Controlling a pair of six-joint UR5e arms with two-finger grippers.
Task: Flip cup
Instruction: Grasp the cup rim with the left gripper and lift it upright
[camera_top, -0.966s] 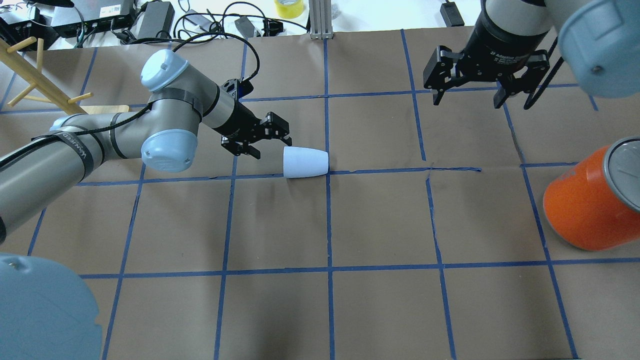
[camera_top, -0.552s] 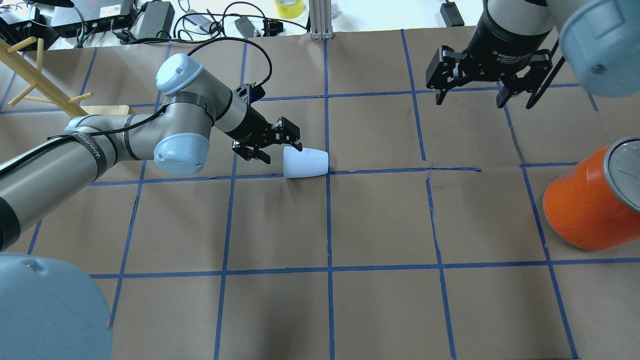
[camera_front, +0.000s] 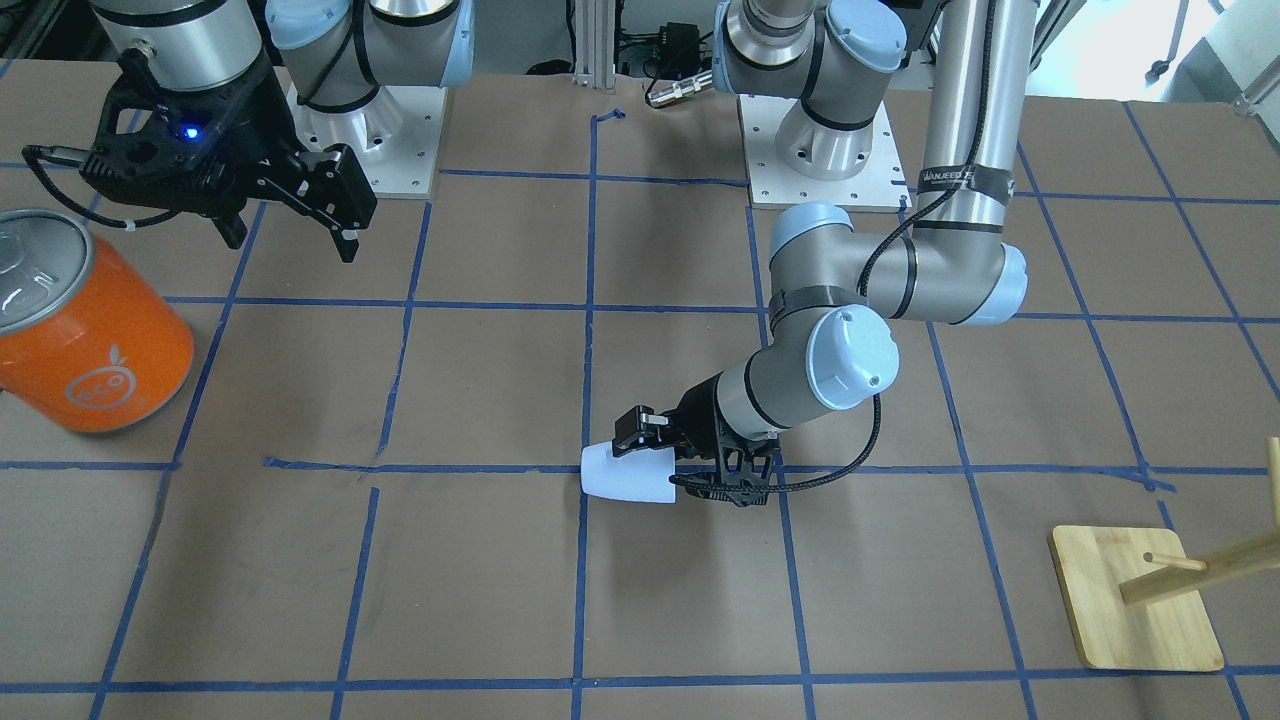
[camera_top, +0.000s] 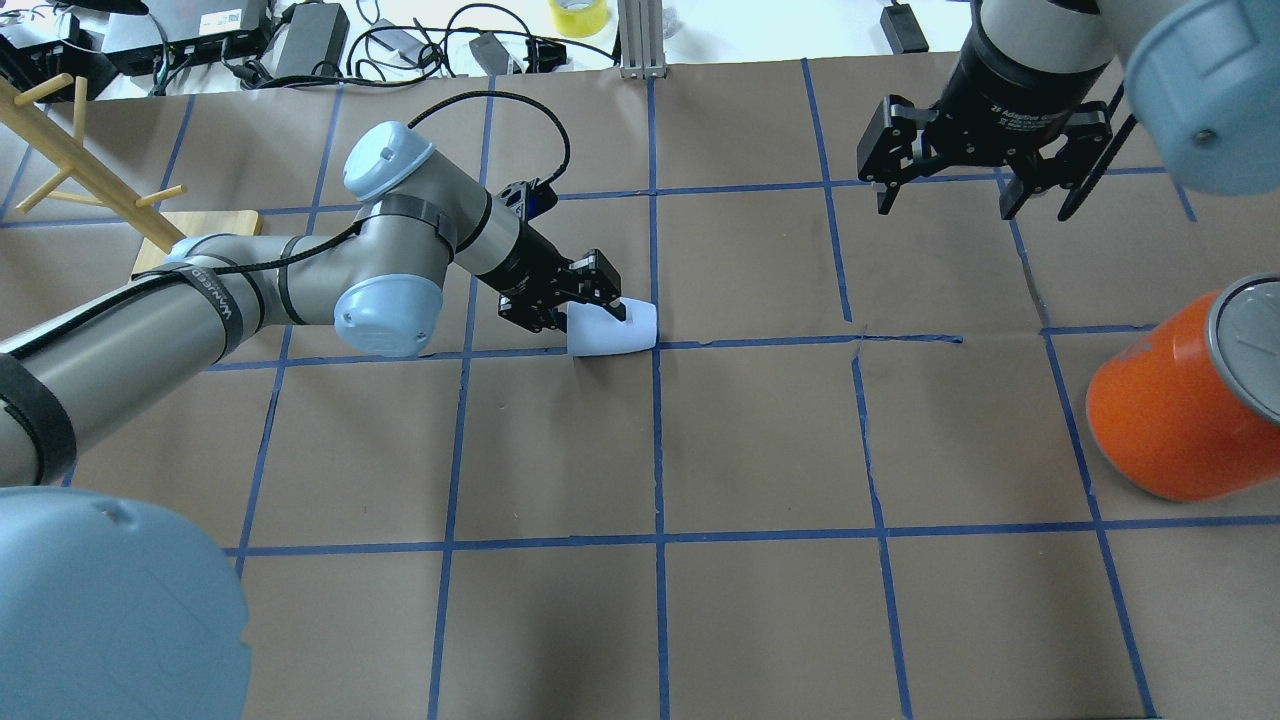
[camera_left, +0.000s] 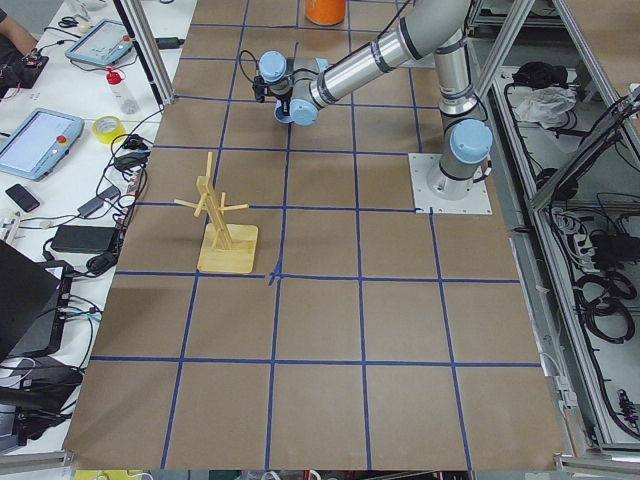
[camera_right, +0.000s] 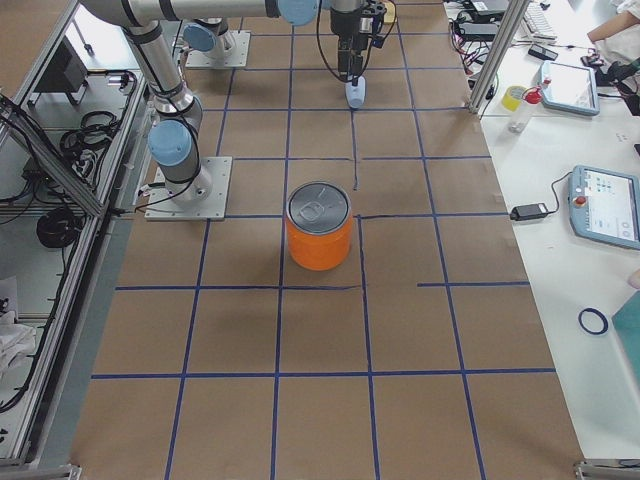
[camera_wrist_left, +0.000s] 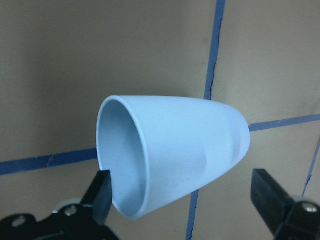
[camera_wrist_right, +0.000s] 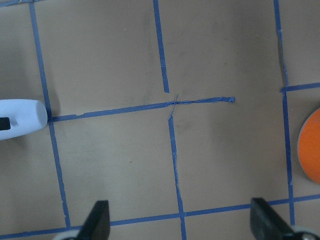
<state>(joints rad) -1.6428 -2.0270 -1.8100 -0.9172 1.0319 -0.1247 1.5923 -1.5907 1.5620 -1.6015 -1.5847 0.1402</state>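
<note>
The pale lavender-blue cup (camera_top: 620, 330) lies on its side on the brown paper, with its mouth toward my left arm. It also shows in the front view (camera_front: 625, 475), the left wrist view (camera_wrist_left: 175, 145), the right wrist view (camera_wrist_right: 20, 117) and the right side view (camera_right: 355, 93). My left gripper (camera_top: 585, 315) is open and low, with one finger on each side of the cup's mouth end (camera_wrist_left: 102, 192). The fingers do not press the cup. My right gripper (camera_top: 975, 195) is open and empty, high above the far right of the table.
A large orange can with a silver lid (camera_top: 1170, 410) stands at the right edge, also in the front view (camera_front: 85, 340). A wooden peg rack (camera_front: 1140, 590) stands at the far left of the table. Cables and power bricks (camera_top: 300, 40) lie beyond the far edge.
My left gripper has moved right, from short of the cup to astride its mouth end, still open. The cup has not moved. The right gripper has barely shifted.
</note>
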